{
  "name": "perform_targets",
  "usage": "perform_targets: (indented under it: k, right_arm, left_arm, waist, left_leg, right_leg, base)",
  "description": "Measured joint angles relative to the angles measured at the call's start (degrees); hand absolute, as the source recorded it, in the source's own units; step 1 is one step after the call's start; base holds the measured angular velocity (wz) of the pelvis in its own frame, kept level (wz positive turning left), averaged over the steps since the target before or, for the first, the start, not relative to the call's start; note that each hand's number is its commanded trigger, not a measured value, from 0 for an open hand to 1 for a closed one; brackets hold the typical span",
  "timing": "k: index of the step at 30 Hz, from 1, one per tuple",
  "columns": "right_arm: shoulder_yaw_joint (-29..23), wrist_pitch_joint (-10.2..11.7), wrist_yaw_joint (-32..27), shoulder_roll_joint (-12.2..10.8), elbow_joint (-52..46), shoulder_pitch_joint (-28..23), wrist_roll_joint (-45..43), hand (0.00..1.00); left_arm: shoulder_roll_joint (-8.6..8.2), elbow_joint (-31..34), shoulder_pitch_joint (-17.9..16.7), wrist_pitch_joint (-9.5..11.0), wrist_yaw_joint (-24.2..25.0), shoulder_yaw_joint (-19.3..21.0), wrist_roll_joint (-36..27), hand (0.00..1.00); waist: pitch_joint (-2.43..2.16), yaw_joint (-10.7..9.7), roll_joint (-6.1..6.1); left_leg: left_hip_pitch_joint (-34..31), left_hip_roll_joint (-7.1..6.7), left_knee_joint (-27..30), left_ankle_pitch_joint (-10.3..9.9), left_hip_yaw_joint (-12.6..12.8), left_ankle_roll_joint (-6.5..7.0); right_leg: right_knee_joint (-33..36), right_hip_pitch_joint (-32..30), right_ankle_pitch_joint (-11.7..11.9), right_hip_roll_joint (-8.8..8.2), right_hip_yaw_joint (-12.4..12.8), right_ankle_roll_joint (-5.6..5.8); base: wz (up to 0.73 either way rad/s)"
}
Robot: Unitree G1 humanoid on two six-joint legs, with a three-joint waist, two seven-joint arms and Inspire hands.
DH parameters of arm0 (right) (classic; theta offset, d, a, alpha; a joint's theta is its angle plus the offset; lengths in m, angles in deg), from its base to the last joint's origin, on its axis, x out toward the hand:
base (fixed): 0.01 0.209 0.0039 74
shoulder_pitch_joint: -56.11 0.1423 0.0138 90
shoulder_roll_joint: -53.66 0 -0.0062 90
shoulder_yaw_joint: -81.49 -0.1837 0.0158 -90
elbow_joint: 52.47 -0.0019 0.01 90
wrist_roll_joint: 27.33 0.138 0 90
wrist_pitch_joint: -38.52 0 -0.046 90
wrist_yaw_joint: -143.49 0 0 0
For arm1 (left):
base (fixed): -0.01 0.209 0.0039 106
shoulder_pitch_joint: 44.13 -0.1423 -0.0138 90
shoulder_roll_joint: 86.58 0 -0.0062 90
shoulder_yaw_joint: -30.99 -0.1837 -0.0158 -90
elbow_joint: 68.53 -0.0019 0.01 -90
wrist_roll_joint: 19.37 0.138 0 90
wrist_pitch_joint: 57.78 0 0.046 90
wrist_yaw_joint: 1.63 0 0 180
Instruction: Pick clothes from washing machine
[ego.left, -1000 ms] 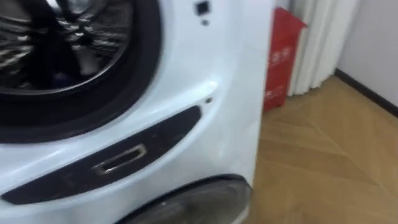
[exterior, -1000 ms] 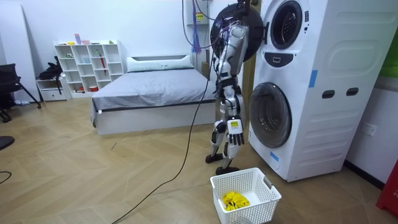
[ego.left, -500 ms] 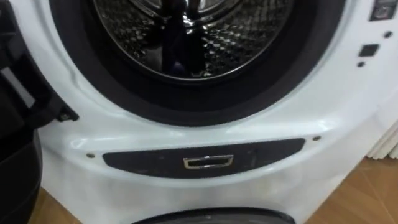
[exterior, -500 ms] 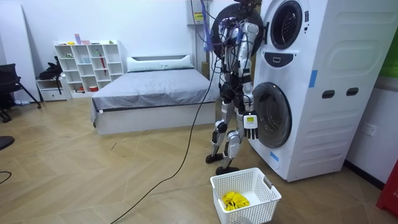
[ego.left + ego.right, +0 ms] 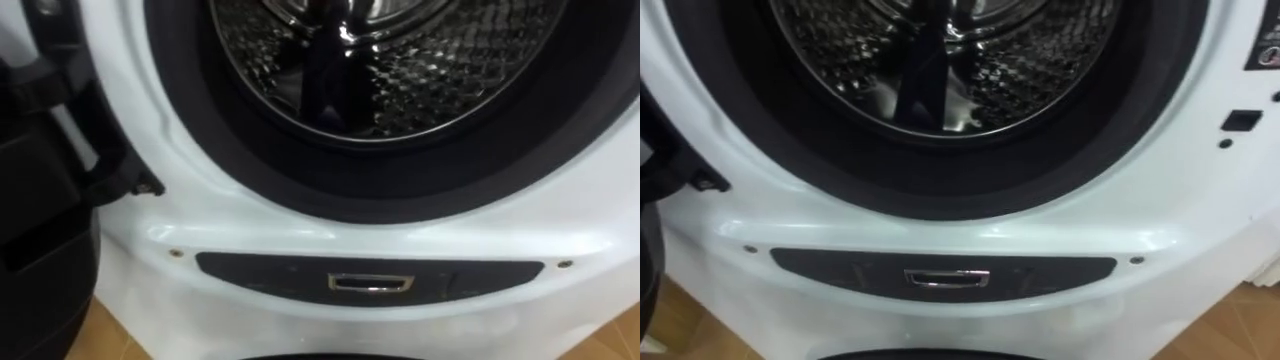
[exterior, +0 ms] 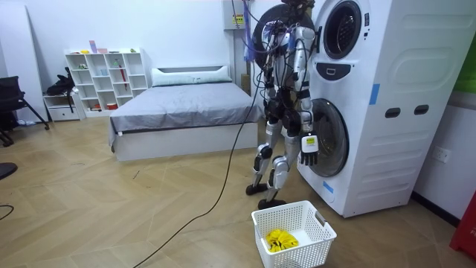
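Facing the stacked white washing machine (image 5: 250, 235), the robot looks straight into its perforated steel drum (image 5: 440, 70). The round black door (image 5: 40, 210) is swung aside at left, freeing the mouth for reaching in. A yellow cloth (image 6: 280, 240) lies in the white lattice basket (image 6: 297, 255) by its feet. Its right hand (image 6: 309, 144) hangs low, and its fingers are open. The drum's top is cut off, and a dark streak inside may be a garment or a reflection.

A home bedroom: a made bed (image 6: 182, 100), white shelving (image 6: 104, 78) (open cubbyholes), stacked washing machines (image 6: 372, 104).
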Motion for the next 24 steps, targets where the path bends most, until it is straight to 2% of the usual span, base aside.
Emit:
perform_targets:
  k: [6, 11, 14, 16, 17, 20, 21, 22, 23, 24]
  right_arm:
    - [1.07, 0.85, -1.68, -0.26, -0.08, -0.04, 0.01, 0.00]
    - [0.51, 1.21, -1.58, -0.37, -0.05, -0.12, -0.04, 0.00]
    - [0.44, 1.34, -1.44, -0.42, -0.05, -0.42, 0.13, 0.00]
    - [0.37, 1.35, -0.77, -0.57, 0.10, -0.77, 0.10, 0.00]
    - [0.04, 1.35, -0.39, -0.61, 0.09, -0.89, -0.12, 0.00]
    - [-0.69, 1.33, 1.48, -0.69, -0.15, -1.19, -1.82, 0.00]
    - [-0.92, 1.33, 1.54, -0.67, -0.20, -0.86, -3.02, 0.00]
    - [-0.95, 1.34, 1.79, -0.66, -0.07, -0.46, -4.17, 0.00]
    - [-0.95, 1.37, 2.09, -0.56, -0.08, -0.36, -4.50, 0.00]
    - [-1.04, 1.66, 2.19, -0.33, -0.07, -0.14, -4.98, 0.00]
  left_arm:
    - [-0.46, -0.01, -0.38, 1.31, -0.12, 0.32, 0.04, 0.00]
    - [-0.68, -0.13, -0.80, 1.42, -0.09, 3.40, 0.07, 0.00]
    - [-0.68, -0.32, -1.76, 1.43, -0.14, 3.54, 0.03, 0.00]
    - [-0.74, -0.41, -2.53, 1.35, -0.19, 3.89, 0.99, 0.00]
    - [-0.81, -0.54, -2.90, 1.26, -0.13, 4.44, 2.07, 0.00]
    - [-0.54, -0.72, -3.87, 0.73, -0.07, 5.73, 7.58, 0.00]
    - [-0.37, -0.76, -3.95, 0.29, 0.07, 5.69, 8.60, 0.00]
    - [-0.32, -0.82, -3.66, -0.55, 0.36, 5.71, 9.19, 0.00]
    - [-0.38, -0.77, -3.49, -0.91, 0.77, 5.68, 9.72, 0.00]
    - [-0.69, -0.56, -2.96, -1.43, 1.50, 5.69, 10.99, 0.00]
  waist:
    - [0.09, 0.36, 0.11]
    - [0.05, 0.38, 0.18]
    - [-0.26, 0.40, 0.31]
    - [-0.74, 0.39, 0.33]
    - [-0.80, 0.41, 0.31]
    - [-0.80, 0.70, 0.00]
    - [-0.77, 0.95, 0.03]
    - [-0.65, 1.03, -0.19]
    - [-0.66, 1.04, -0.19]
    - [-0.56, 1.16, 0.25]
  left_leg:
    - [0.52, -0.05, 0.00, 0.00, 0.15, 0.00]
    - [0.77, -0.09, 0.14, 0.00, 0.06, -0.01]
    - [0.75, -0.18, 0.92, -0.03, 0.10, -0.03]
    - [0.83, -0.13, 1.85, -0.10, 0.15, -0.13]
    - [0.84, -0.10, 2.15, -0.13, 0.06, -0.18]
    - [-1.29, 0.82, 7.76, -1.51, 0.11, -1.00]
    - [-3.52, 1.45, 12.63, -2.48, 0.01, -1.23]
    - [-6.45, 2.15, 18.47, -2.73, -0.15, -1.34]
    - [-8.27, 2.58, 21.64, -2.69, -0.32, -1.33]
    - [-11.51, 3.54, 27.75, -2.59, -1.35, -1.30]
  right_leg:
    - [-0.07, 0.60, 0.00, -0.06, -0.62, 0.00]
    - [-0.89, 1.28, -0.02, -0.01, -0.26, -0.02]
    - [-1.07, 1.51, -0.35, -0.08, 0.01, -0.16]
    - [-0.85, 1.64, -0.54, -0.12, 0.03, -0.29]
    - [-0.76, 1.74, -0.58, -0.08, 0.05, -0.33]
    - [0.39, 1.70, -0.92, 0.27, 0.25, -0.92]
    - [2.16, 0.77, -1.31, 0.42, 0.16, -1.40]
    - [3.30, 0.06, -1.69, 0.48, 0.12, -1.87]
    - [3.65, -0.26, -1.75, 0.64, -0.07, -2.09]
    - [4.49, -0.85, -1.90, 1.13, -0.64, -2.60]
  base:
    - [0.02]
    - [0.00]
    - [0.00]
    - [0.02]
    - [0.00]
    - [-0.04]
    - [-0.17]
    - [-0.16]
    - [-0.04]
    - [0.04]
